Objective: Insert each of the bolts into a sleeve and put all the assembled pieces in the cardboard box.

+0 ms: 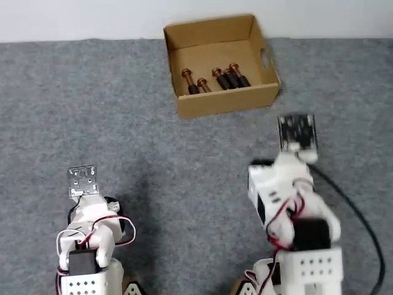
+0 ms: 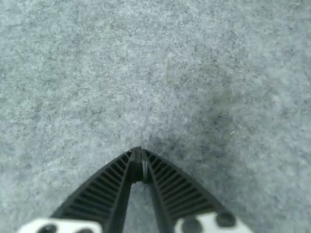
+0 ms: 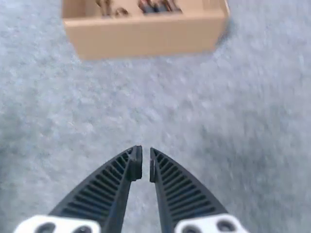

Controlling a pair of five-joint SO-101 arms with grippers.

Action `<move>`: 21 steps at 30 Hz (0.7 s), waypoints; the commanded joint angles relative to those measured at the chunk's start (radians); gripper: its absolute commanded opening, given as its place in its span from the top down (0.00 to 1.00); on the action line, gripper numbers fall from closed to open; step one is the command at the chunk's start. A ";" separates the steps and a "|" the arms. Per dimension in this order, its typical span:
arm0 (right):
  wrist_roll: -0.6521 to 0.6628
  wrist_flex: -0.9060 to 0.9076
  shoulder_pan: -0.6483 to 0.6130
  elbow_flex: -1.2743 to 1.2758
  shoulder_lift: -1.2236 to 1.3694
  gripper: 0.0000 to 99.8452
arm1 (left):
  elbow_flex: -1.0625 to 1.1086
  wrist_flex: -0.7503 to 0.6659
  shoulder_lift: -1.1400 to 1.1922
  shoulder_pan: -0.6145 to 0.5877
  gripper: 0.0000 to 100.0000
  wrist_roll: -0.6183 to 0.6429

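The cardboard box [image 1: 227, 101] stands at the far middle of the grey carpet. Several assembled pieces [image 1: 215, 78], copper-headed bolts in black sleeves, lie in a row inside it. My right gripper [image 1: 297, 132] hovers over bare carpet just in front of the box's right corner. In the right wrist view its fingertips [image 3: 146, 158] stand almost together with only a slim gap and nothing between them, facing the box [image 3: 146, 36] and the pieces [image 3: 155, 6]. My left gripper [image 1: 82, 181] sits near the front left, shut and holding nothing [image 2: 140, 158].
Grey carpet [image 1: 184, 184] covers the whole table. A black cable [image 1: 362, 221] trails from the right arm along the right side. A white wall runs behind the box.
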 commanded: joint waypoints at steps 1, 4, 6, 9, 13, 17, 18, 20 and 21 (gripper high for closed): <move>0.000 -0.019 0.048 0.166 -0.168 0.99 | -0.005 0.003 -0.005 -0.003 0.99 -0.002; 0.000 -0.024 0.050 0.284 -0.282 0.99 | -0.005 0.003 -0.005 -0.003 0.99 -0.002; 0.000 -0.024 0.050 0.350 -0.355 0.99 | -0.005 0.003 -0.005 -0.003 0.99 -0.002; 0.000 -0.019 0.050 0.459 -0.464 0.99 | -0.005 0.003 -0.005 -0.003 0.99 -0.002; 0.002 -0.024 0.050 0.588 -0.568 0.99 | -0.005 0.003 -0.005 -0.003 0.99 -0.002; 0.000 -0.019 0.050 0.640 -0.553 0.99 | -0.005 0.002 -0.005 -0.003 0.99 -0.005; 0.000 -0.018 0.051 0.652 -0.558 0.99 | -0.005 0.002 -0.005 -0.003 0.99 -0.006; 0.000 -0.018 0.051 0.681 -0.558 0.99 | -0.005 0.002 -0.005 -0.003 0.99 -0.006; 0.000 -0.015 0.051 0.686 -0.553 0.99 | -0.005 0.003 -0.005 -0.003 0.99 -0.005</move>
